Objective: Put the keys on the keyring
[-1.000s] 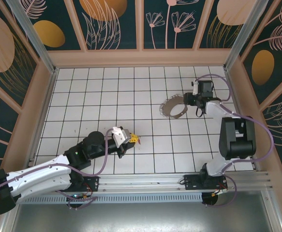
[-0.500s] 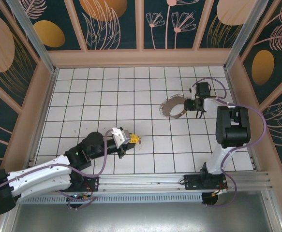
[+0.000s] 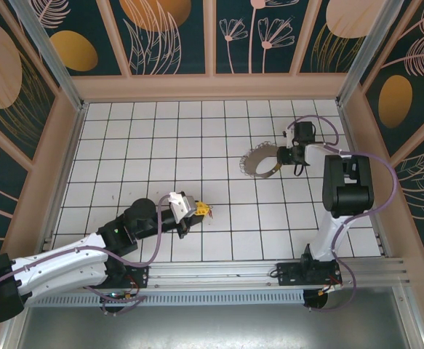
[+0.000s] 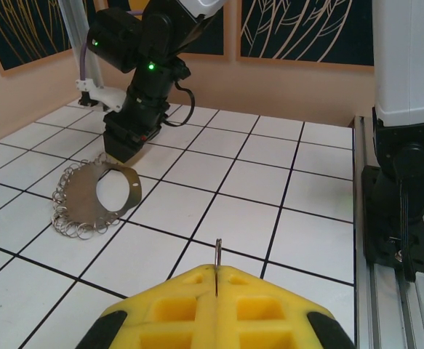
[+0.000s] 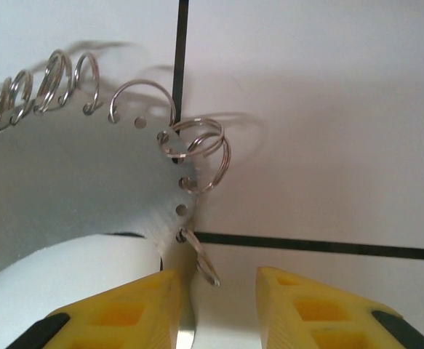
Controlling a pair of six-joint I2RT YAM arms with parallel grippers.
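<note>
The keyring is a grey metal hoop fringed with small silver loops, lying on the white tiles a little right of the middle. My right gripper is at its right rim. In the right wrist view the keyring's edge and one loop sit between the yellow fingers, with a gap still showing; the right gripper is open. My left gripper is shut near the table's middle on the key, a tiny reddish piece. The key pokes up thin from the closed left gripper, facing the keyring.
A wooden wall rings the tiled floor. The right arm's base and rail stand close on the right in the left wrist view. Bare tiles lie between the two grippers.
The right arm's forearm swung in toward the keyring and its jaws have narrowed around the rim. The left arm and the key have not moved.
</note>
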